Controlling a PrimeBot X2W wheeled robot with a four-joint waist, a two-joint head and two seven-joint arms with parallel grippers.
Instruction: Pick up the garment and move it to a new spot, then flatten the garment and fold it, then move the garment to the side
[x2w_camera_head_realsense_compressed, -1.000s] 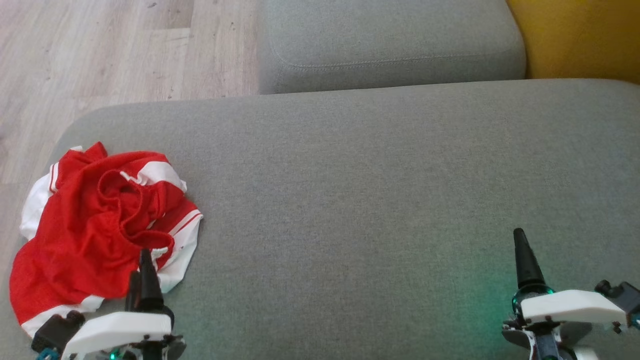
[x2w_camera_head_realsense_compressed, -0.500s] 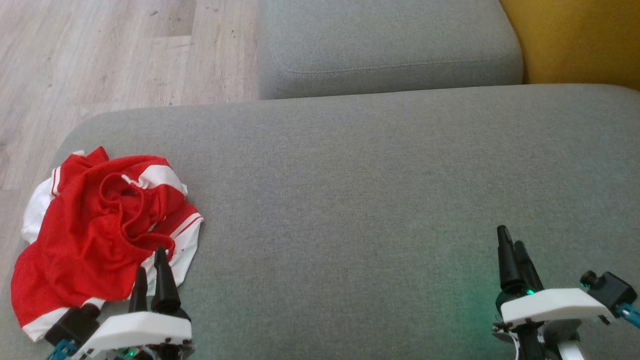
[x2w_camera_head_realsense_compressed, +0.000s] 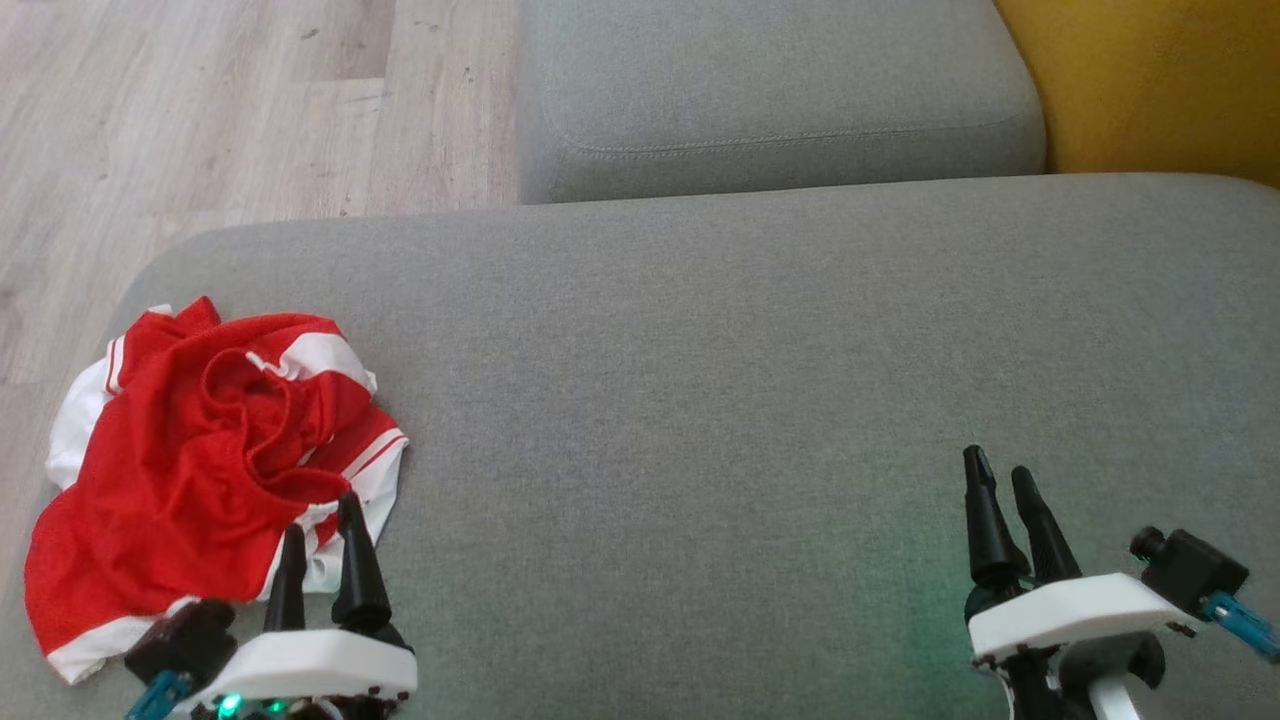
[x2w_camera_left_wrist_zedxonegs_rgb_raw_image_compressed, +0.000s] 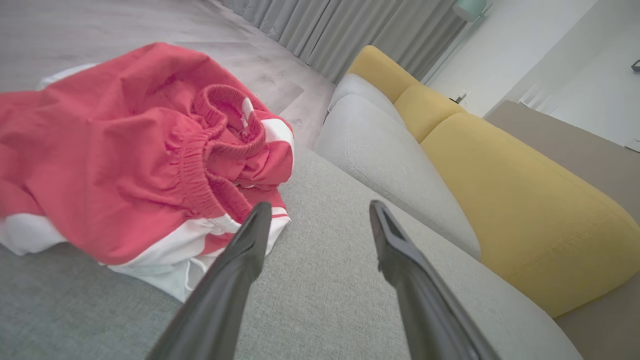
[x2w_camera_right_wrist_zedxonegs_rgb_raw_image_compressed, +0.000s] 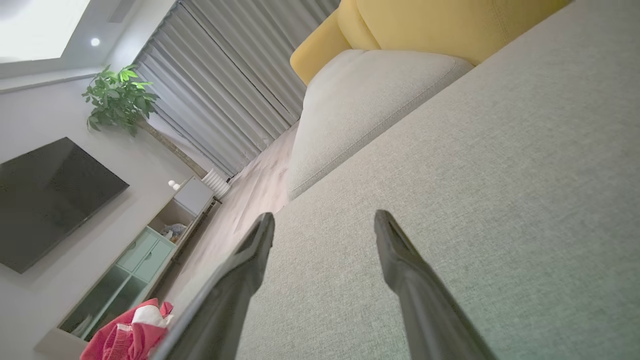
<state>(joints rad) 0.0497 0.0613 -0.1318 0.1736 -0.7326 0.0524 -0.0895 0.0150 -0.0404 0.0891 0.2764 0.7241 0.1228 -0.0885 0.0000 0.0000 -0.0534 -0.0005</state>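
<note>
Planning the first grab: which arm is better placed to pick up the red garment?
Left. The left pincer is open, right at the near edge of the garment; the right pincer, also open, sits over bare grey cushion far across.

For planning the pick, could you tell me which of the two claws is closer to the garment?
The left claw: it sits open at the red garment's white-trimmed edge, while the right claw stands far off over bare grey cushion.
</note>
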